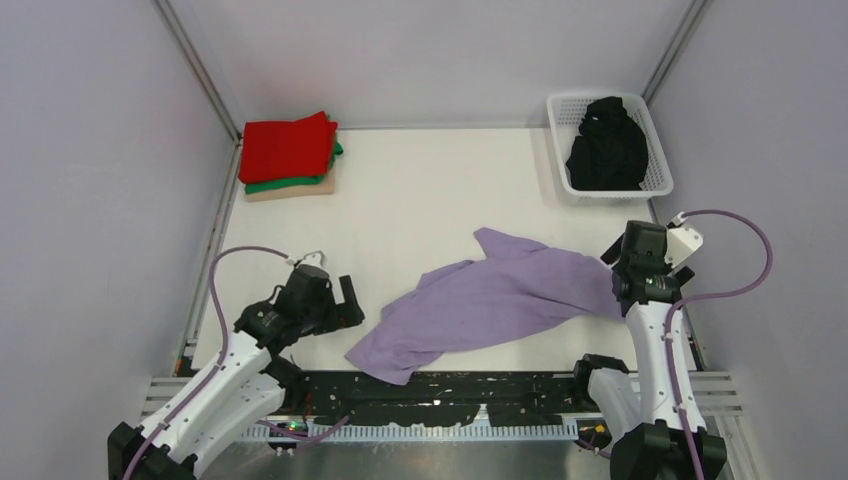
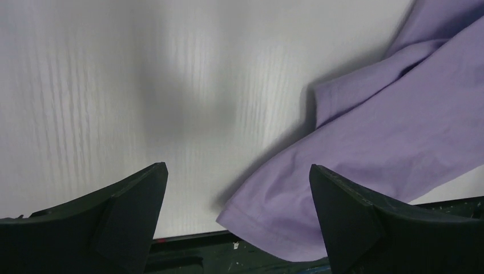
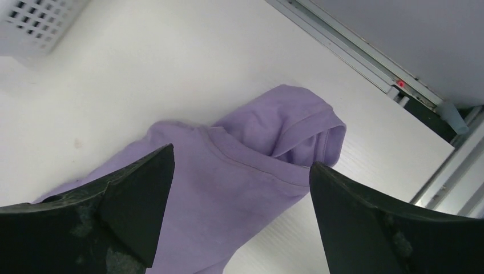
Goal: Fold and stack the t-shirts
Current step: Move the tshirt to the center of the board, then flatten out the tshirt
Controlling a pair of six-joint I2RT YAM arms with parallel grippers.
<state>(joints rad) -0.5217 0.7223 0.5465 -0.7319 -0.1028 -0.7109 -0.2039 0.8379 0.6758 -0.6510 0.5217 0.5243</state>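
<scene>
T-shirts folded flat sit stacked in the far-left corner of the white tabletop (image 1: pixel 430 180). A red t-shirt (image 1: pixel 288 147) is on top, a green t-shirt (image 1: pixel 292 184) shows under it along the near and right sides, and a beige t-shirt (image 1: pixel 290 193) is at the bottom.

Nearer, by the near-left corner, the left fingers (image 2: pixel 125 217) are spread wide with nothing between them. The left wrist view shows bare tabletop beneath them and, toward the right finger, the hem corner of the lavender t-shirt (image 1: pixel 490 295).

That shirt lies unfolded and rumpled across the middle of the tabletop close to the near edge. It stretches on a slant from its hem at the near left to its collar end at the right. The hem corner hangs over the near edge onto the black rail (image 1: pixel 450 390). One flap of cloth juts toward the far side around the shirt's middle.

At the right edge the right fingers (image 3: pixel 125 194) hover over the shirt's collar end, also parted wide and gripping nothing. The right wrist view shows the collar and a bunched fold of lavender cloth lying on the tabletop between the two fingers. The fingers do not touch the cloth.

In the far-right corner stands a white lattice basket (image 1: pixel 598 97), and a crumpled black t-shirt (image 1: pixel 605 150) fills most of it.
</scene>
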